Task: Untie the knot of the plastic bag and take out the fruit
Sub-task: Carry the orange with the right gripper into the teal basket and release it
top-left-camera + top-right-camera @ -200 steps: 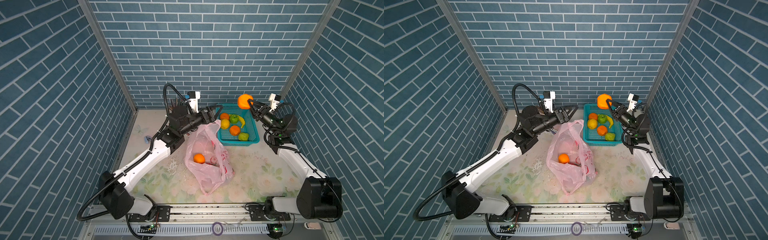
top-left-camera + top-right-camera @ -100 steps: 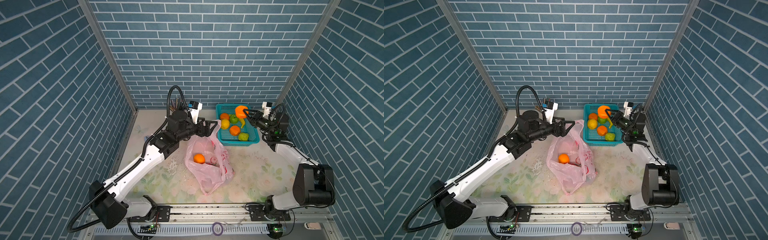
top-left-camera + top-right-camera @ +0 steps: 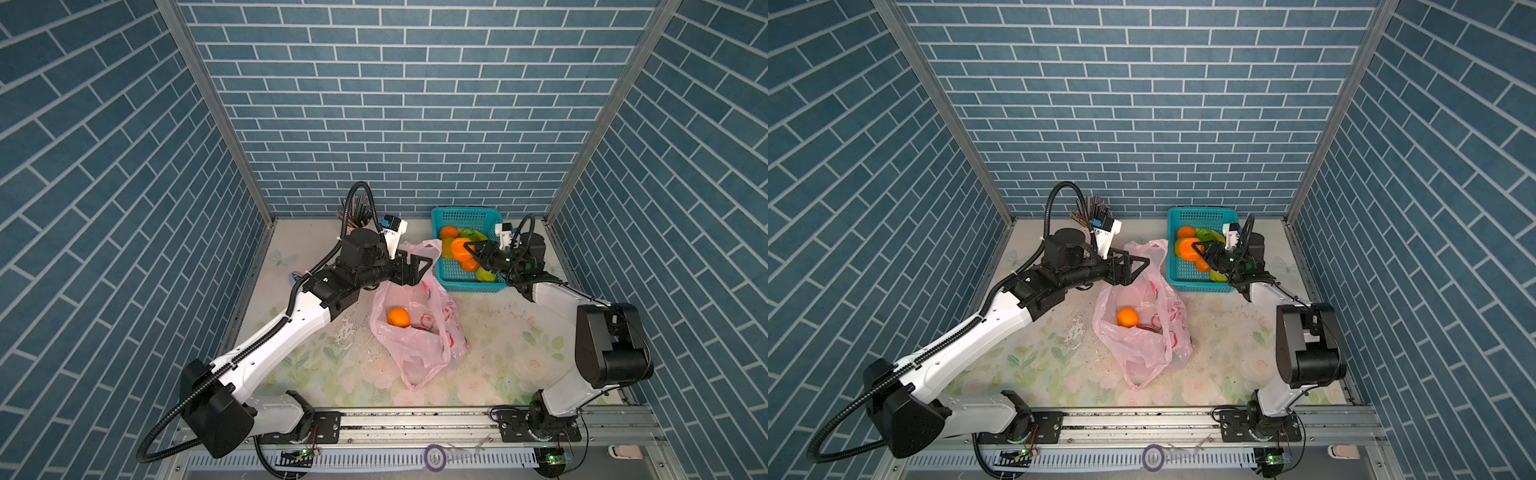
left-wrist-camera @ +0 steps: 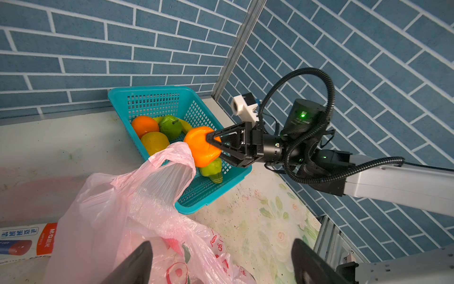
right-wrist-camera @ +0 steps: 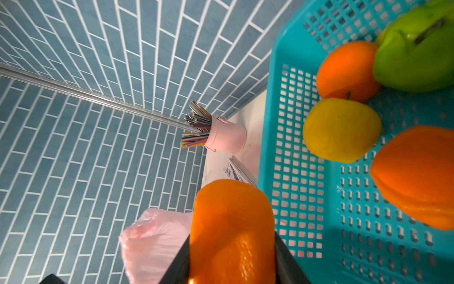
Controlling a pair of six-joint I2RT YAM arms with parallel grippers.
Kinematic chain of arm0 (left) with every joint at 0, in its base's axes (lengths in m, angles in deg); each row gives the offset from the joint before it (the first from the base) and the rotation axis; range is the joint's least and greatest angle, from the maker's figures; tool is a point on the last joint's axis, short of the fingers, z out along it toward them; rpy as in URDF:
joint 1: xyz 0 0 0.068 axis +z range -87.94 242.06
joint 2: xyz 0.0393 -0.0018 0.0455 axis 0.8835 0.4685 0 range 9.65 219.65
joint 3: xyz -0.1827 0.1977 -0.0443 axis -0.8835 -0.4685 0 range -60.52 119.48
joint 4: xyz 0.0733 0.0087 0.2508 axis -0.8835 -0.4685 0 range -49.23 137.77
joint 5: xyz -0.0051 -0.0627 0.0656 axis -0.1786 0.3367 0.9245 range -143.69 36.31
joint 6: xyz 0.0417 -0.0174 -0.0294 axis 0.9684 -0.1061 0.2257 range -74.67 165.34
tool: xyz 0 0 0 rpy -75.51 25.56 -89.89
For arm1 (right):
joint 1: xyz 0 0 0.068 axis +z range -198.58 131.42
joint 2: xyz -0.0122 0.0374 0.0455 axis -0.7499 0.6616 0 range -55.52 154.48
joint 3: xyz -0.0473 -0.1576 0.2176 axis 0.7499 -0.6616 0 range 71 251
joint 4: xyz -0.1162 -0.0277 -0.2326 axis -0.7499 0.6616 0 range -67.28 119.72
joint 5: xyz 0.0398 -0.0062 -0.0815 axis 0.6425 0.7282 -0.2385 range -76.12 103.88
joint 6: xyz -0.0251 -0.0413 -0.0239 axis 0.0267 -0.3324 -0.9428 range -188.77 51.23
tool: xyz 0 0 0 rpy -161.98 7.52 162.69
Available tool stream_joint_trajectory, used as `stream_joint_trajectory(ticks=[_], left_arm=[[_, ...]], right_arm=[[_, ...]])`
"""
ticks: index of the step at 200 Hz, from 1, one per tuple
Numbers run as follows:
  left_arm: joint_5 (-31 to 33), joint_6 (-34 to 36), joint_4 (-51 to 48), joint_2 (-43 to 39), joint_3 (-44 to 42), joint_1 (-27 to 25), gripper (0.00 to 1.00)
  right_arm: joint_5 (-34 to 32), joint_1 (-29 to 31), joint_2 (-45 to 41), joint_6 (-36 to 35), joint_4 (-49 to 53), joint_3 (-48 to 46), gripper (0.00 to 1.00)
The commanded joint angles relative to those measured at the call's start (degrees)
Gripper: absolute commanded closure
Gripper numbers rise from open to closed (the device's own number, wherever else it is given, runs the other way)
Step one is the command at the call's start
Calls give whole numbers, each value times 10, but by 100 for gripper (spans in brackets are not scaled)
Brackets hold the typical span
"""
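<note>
While reaching low over teal mesh basket (image 3: 457,214), clamps orange (image 3: 458,247) in half-closed right gripper (image 3: 468,250). Holds left gripper (image 3: 419,272) spread wide, empty, above plastic bag (image 3: 419,345) mouth, arm outstretched. Second orange (image 3: 398,317) inside bag.

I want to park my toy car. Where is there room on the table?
The bare table between the plastic bag and the right arm, in front of the basket, is free. Crowded at the back: bag mouth, basket, pencil cup.
</note>
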Motion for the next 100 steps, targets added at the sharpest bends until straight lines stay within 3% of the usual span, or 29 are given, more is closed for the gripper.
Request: stream_joint_trajectory(ticks=[1,100], left_arm=[[-9,-5,2,12,2,2,11],[-6,-5,-6,17,-5,1,11]], right_arm=[[-17,12,23,-41,25,20,59],[-57,29,118,-92,95,70,59]])
